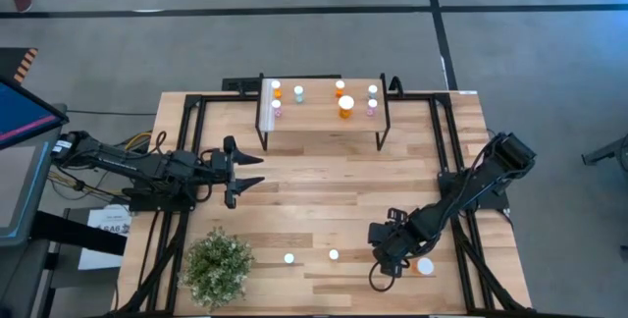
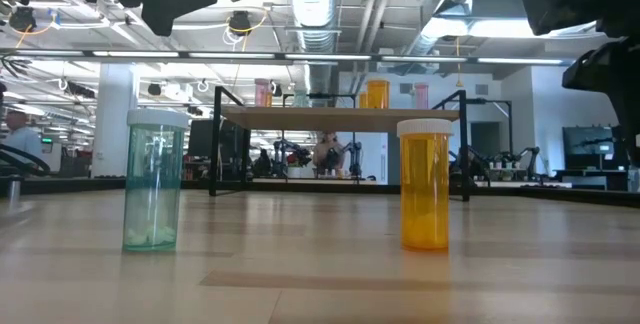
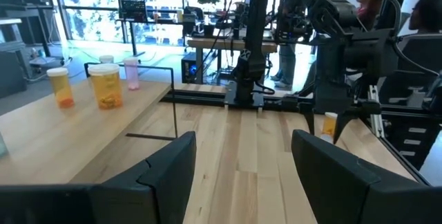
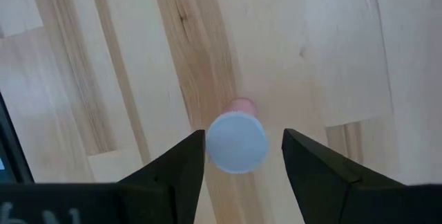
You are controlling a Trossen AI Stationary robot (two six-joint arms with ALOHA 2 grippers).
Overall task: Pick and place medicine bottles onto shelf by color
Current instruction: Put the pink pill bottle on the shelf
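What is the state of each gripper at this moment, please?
Left gripper: open, holding nothing, above the table beside the shelf.
Right gripper: open, straddling a white-capped bottle, not yet clamped on it.

Shelf [image 1: 322, 120]: light-wood platform on thin black legs, at far edge of table, white strip on its left short end. 7 bottles on it, all upright, white caps: orange [image 1: 276, 87] and pink [image 1: 277, 109] at left end, pale green [image 1: 299, 93] beside them, small orange [image 1: 340, 87] w/ the big orange [image 1: 345, 106] near middle, green [image 1: 373, 91] and pink [image 1: 372, 107] at right end.

Still on table near front: green bottle [image 1: 289, 257] and orange bottle [image 1: 334, 254], upright, apart. Pink bottle [image 4: 237, 141] stands upright between my right pincer's fingers, cap facing me, not touched. One more white cap [image 1: 426, 267] just right of it, body colour unclear
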